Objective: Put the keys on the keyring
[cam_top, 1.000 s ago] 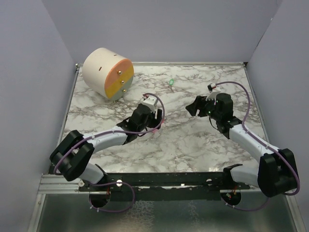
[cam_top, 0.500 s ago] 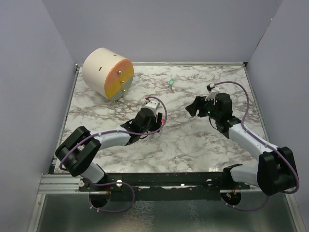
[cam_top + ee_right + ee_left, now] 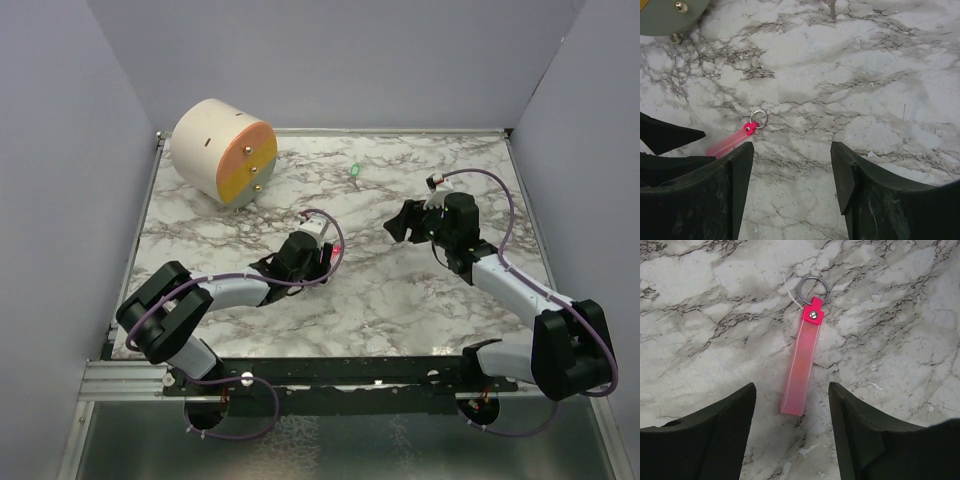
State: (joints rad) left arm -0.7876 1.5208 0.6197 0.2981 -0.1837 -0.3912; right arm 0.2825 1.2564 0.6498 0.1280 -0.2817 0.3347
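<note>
Left wrist view shows the left gripper released, jaws straddling the lower end of the pink-red key without touching, seemingly aligned to pinch it (ring at its upper end). Alongside, the right gripper hangs unclenched and empty. The green key lies upper centre of the top view, with bare marble around both.

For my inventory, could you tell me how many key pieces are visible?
2: the pink strip lies in front of the left gripper; the green piece lies farther back.
</note>
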